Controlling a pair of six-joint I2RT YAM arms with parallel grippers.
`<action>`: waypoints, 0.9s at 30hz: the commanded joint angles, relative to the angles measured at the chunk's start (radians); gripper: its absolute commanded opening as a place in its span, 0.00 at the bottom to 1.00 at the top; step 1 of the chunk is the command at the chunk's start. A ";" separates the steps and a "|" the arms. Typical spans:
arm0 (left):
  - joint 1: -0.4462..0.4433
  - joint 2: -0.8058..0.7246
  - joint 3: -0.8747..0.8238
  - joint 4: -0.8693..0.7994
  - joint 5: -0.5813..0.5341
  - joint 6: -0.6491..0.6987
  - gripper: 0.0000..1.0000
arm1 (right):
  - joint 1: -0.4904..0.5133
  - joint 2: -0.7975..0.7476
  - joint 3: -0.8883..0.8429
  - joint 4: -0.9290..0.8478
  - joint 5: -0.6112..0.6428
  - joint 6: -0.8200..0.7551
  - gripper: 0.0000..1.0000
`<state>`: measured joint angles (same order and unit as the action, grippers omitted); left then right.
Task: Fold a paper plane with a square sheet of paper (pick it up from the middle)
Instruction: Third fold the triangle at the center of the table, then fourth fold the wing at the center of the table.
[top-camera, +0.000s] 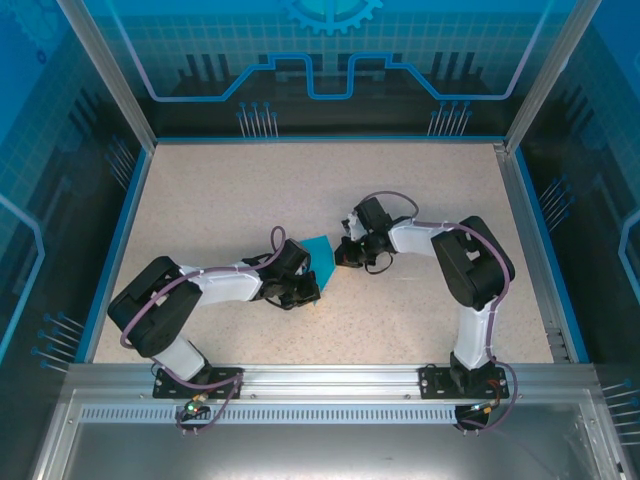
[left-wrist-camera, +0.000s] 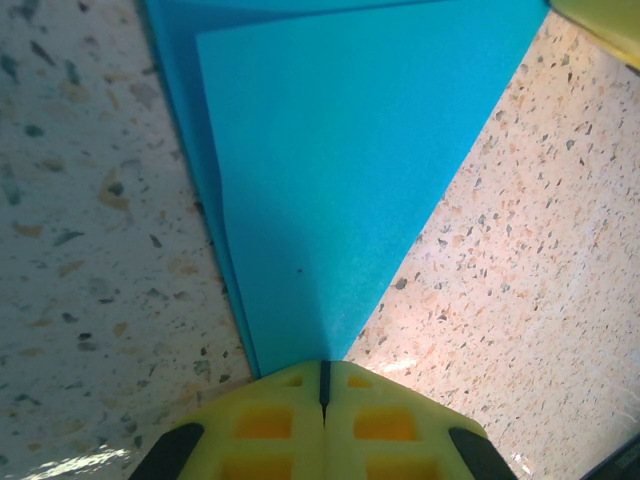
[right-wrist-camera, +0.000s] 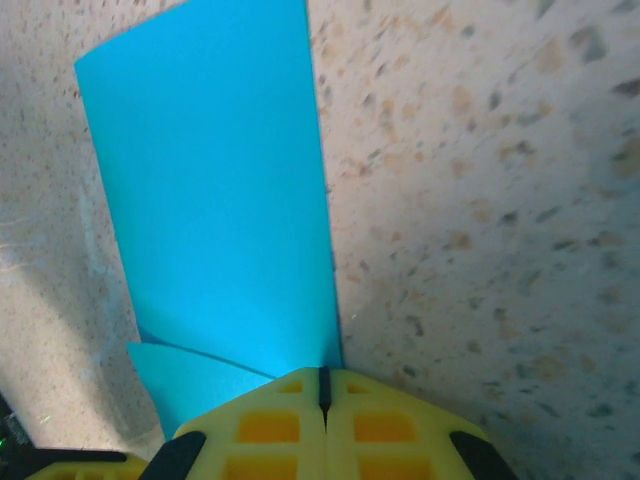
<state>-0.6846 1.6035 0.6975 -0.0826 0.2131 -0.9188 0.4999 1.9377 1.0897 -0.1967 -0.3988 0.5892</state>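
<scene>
The teal-blue sheet of paper (top-camera: 318, 250) lies folded on the speckled table between my two grippers. It shows two layers (left-wrist-camera: 330, 170) and tapers to a point at the left gripper (left-wrist-camera: 323, 372). That gripper (top-camera: 308, 290) is shut, its tips meeting at the paper's pointed end. The right gripper (top-camera: 346, 257) is shut too, and its tips (right-wrist-camera: 322, 378) sit on the corner of a long folded flap (right-wrist-camera: 220, 200). No paper shows in the seam between either pair of jaws. A finished paper plane is out of view.
The right gripper's yellow finger (left-wrist-camera: 600, 25) juts into the left wrist view's top right corner. A blue rim (top-camera: 120, 240) and metal posts (top-camera: 105, 70) bound the table. Both arm bases (top-camera: 200, 380) are bolted at the near edge.
</scene>
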 joint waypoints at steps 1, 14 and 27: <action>-0.010 0.021 -0.052 -0.174 -0.008 -0.016 0.00 | -0.045 0.012 0.037 -0.041 0.143 -0.010 0.00; -0.008 -0.116 0.127 -0.243 -0.081 0.075 0.15 | -0.011 -0.210 -0.100 0.051 0.023 0.075 0.33; -0.007 0.004 0.216 -0.254 -0.237 0.060 0.11 | -0.005 -0.133 -0.113 0.052 -0.113 0.081 0.42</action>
<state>-0.6853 1.5784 0.8738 -0.2905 0.0517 -0.8593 0.4847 1.7775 0.9760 -0.1444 -0.4660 0.6621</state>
